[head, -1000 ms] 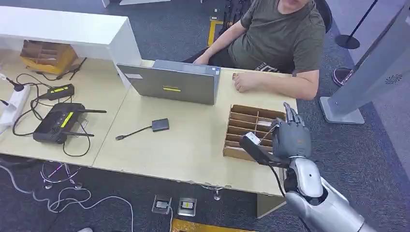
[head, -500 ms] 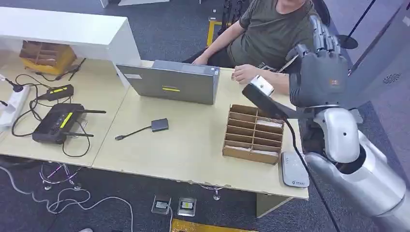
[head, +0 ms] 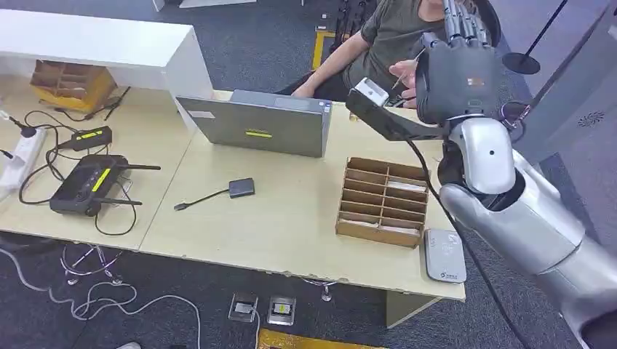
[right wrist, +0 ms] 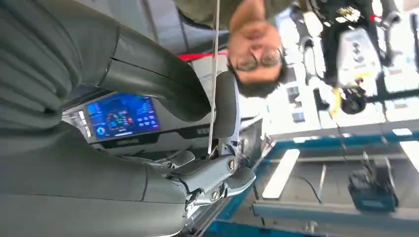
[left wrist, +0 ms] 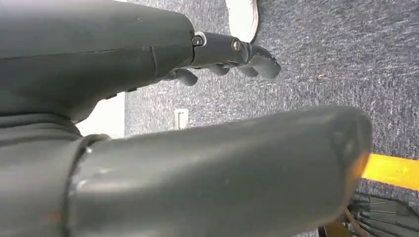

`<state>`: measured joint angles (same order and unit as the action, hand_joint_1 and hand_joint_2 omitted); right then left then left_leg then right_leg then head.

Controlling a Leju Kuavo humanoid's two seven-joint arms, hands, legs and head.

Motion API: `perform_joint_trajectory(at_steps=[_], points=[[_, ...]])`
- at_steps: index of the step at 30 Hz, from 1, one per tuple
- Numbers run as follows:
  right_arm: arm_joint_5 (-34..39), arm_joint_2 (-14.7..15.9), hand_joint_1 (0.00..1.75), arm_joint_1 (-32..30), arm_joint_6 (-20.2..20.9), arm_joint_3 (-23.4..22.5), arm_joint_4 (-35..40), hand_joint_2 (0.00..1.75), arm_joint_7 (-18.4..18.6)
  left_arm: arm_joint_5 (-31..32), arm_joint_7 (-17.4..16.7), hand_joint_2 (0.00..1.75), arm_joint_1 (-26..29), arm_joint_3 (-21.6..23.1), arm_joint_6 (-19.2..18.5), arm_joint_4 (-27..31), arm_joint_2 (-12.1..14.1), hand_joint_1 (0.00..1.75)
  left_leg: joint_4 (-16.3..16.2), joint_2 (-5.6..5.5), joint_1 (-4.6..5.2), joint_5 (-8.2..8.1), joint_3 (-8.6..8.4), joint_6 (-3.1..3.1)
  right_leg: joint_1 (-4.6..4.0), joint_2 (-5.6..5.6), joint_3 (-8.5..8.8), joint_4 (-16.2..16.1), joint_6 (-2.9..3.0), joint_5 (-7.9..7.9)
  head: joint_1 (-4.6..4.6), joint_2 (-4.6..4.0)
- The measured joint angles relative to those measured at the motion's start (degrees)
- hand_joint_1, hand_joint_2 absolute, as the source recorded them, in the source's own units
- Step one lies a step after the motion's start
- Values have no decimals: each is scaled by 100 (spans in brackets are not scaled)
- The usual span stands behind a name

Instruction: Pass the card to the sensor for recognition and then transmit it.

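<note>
Where the table (head: 291,218) ends near the robot, a grey sensor (head: 444,254) lies flat beside a wooden rack (head: 380,198); its slots hold a few pale cards, too small to tell apart. Farther off, the raised right hand (head: 455,69) pinches the card (right wrist: 214,74) edge-on between thumb and finger, in front of the seated person (head: 407,51). The left hand (left wrist: 188,113) hangs over carpet, fingers apart, holding nothing.

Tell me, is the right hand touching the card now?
Touching. The right wrist view shows the card edge-on, pinched between thumb and a finger of the right hand.
</note>
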<state>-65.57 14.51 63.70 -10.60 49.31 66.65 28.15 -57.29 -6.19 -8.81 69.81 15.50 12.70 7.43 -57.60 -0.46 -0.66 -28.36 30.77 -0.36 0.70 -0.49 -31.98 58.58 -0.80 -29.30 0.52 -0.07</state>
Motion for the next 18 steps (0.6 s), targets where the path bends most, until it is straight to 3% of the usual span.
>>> perform_joint_trajectory(at_steps=[9,18], points=[[68,-424,175,164,37,175,-1370,175,46,103,-2,0,-28,2,-39,0,-37,0,-1,-1,0,1,-1,0,0,-1,-2,0,-1,1,-2,0],[114,-494,175,158,-22,304,-2143,175,123,166,-79,0,-63,28,-13,0,-87,0,-2,0,0,1,-3,0,0,2,-5,-2,-1,1,0,0]])
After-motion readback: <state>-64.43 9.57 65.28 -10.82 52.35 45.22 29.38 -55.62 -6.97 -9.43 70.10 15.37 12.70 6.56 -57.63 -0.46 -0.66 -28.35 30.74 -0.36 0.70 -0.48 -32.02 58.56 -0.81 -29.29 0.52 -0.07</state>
